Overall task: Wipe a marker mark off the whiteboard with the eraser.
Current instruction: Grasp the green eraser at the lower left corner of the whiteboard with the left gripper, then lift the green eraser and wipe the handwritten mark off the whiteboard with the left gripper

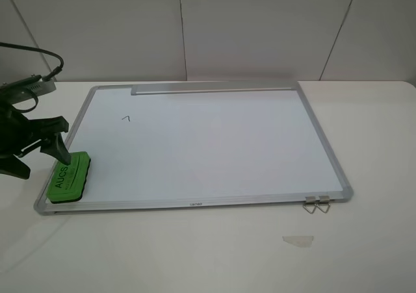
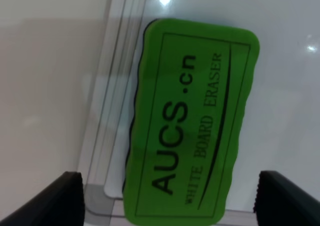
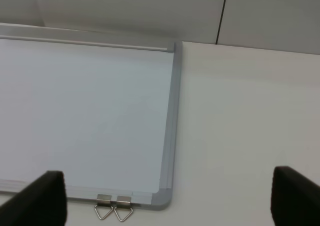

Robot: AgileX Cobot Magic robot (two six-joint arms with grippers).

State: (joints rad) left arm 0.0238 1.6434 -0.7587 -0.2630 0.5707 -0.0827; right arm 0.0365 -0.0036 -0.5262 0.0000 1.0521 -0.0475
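While the left gripper [image 1: 42, 162] hung by the near left corner of the whiteboard [image 1: 214, 143], its two fingers stood wide apart with nothing clamped between them. The wrist view showed them on either side of one end of the eraser [image 2: 190, 121]. The green block lay flat in that corner, lettering up, with one long side just inside the silver frame and its near end reaching the frame's corner. The marker mark [image 1: 127, 118], a tiny hooked stroke, sat farther up the same side of the board, well apart from the eraser.

The right gripper [image 3: 172, 196] was likewise spread and empty. It looked across the board's right end toward the wall, with the near corner low in view, by the two metal clips [image 3: 114, 206].

Several things could go wrong from here, in my judgement. The eraser lay skewed to the line between the fingers, so closing on it might twist it rather than seat it squarely. A finger coming down on the frame side could strike the raised edge and stop short. Catching only one end would likely let the block pivot once it was pressed down and dragged. The stroke was far smaller than the eraser, so a pass set slightly off could miss it. The board appeared to lie loose on the table [image 1: 195, 254], and a firm push might slide it.
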